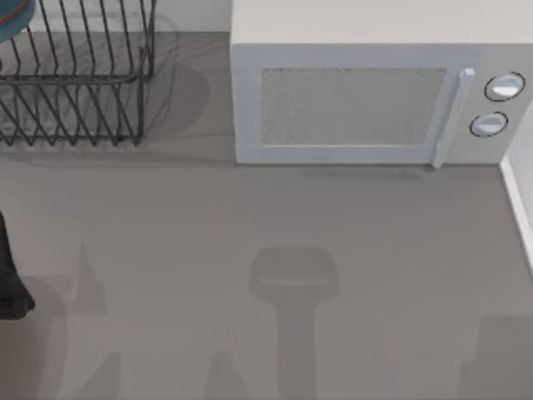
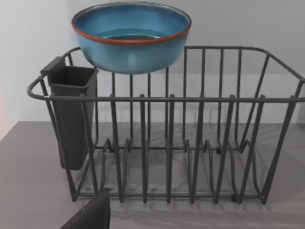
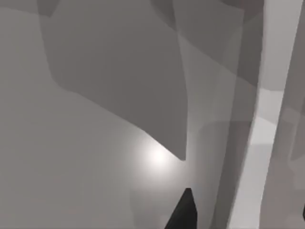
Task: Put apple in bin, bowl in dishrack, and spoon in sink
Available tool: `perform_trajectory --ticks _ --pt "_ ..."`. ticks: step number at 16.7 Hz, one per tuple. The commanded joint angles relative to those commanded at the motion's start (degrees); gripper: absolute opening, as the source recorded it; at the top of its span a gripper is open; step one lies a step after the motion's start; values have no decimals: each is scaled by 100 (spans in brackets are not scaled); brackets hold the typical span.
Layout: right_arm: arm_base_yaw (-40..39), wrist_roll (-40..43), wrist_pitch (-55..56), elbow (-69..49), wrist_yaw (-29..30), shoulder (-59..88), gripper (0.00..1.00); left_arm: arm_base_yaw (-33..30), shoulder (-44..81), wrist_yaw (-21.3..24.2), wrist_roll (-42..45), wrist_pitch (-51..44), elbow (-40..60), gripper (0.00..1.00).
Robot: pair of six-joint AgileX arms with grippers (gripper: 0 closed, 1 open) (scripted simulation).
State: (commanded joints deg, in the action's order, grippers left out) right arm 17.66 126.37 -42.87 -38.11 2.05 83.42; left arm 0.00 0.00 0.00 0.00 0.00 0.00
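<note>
The blue bowl [image 2: 131, 40] with a reddish-brown rim is upright at the top rail of the dark wire dishrack [image 2: 200, 99], by the corner that carries a dark cutlery holder [image 2: 71, 114]. From above, a teal edge of the bowl [image 1: 12, 22] shows over the dishrack [image 1: 79, 79] at the table's back left. My left gripper [image 2: 90, 215] hangs in front of the rack, apart from the bowl. My left arm [image 1: 8, 279] is at the table's left edge. My right gripper [image 3: 183, 212] hovers over bare grey surface. The apple, spoon, bin and sink are out of view.
A white microwave [image 1: 375, 92] with two round knobs stands along the back, from the middle to the right. The grey tabletop [image 1: 266, 250] in front of it carries shadows of the arms. A pale raised edge [image 1: 518, 208] runs down the right side.
</note>
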Motion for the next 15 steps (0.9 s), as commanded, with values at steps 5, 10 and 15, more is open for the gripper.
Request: perform_trajectory --ticks 5,10,15 --pt "20 29 -1608 -874 -2 -509 0 0 0 0 0 0 0 100" --pt "25 -25 -2254 -1358 -4 -859 0 0 0 0 0 0 0 100" --pt "14 -28 -2265 -1398 -1 -788 0 0 0 0 0 0 0 100"
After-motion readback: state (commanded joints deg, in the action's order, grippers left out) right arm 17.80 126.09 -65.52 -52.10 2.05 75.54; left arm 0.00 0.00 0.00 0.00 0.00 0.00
